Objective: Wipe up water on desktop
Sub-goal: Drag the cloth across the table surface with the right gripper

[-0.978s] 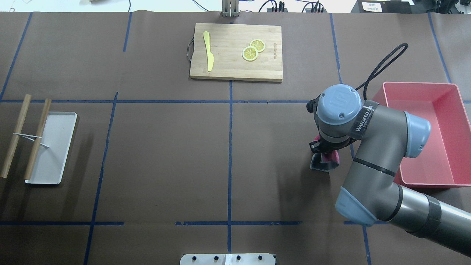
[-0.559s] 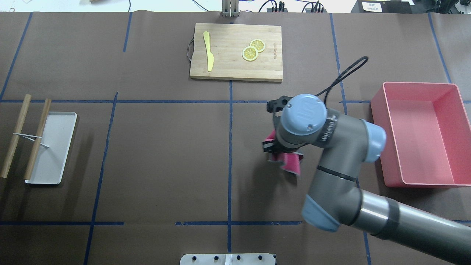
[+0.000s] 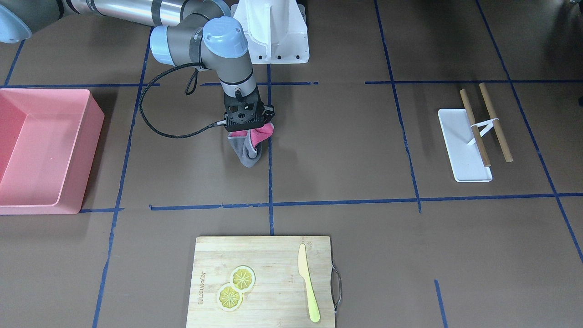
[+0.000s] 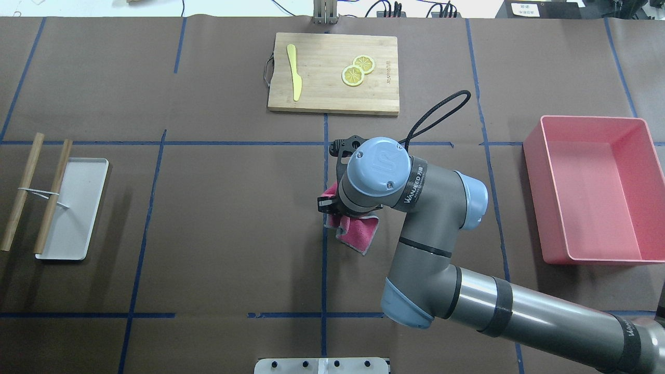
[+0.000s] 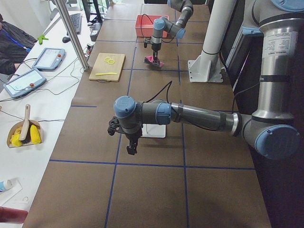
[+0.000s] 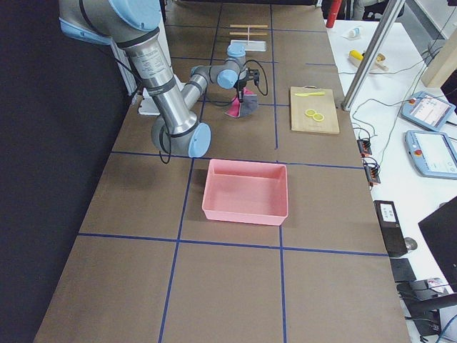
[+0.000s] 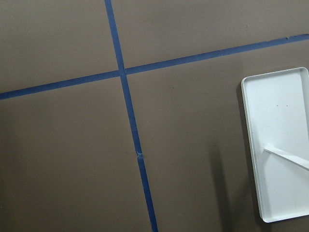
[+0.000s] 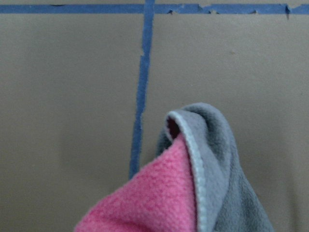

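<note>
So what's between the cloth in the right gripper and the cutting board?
Nothing but desktop and its blue tape lines between the cloth and the cutting board, as the overhead view shows.

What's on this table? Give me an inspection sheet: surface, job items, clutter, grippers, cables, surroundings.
Surface: desktop, blue tape grid; no water visible.
Job's things: pink-grey cloth hanging near the centre tape line; desktop contact unclear.
Clutter: cutting board with knife, two lemon slices; pink bin; white tray, two sticks.
Grippers: right gripper shut on cloth; left gripper over desktop, state unclear.
Cables: black cable looping from right wrist.
Surroundings: two tablets beside the desktop.
</note>
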`<action>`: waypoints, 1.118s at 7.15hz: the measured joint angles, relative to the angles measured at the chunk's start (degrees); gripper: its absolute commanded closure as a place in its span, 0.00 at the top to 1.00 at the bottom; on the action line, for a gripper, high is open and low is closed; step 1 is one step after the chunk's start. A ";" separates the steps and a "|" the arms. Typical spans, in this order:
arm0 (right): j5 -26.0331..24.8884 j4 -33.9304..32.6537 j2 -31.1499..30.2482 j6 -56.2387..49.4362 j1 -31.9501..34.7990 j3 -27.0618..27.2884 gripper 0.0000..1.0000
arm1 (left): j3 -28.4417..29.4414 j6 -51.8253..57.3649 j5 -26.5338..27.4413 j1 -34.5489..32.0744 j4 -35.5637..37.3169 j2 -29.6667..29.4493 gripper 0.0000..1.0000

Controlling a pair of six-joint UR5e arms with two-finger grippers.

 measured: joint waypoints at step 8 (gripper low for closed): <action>-0.67 -26.04 -16.53 -27.42 8.19 14.40 0.00 | 0.18 -0.09 0.04 0.00 0.04 0.08 1.00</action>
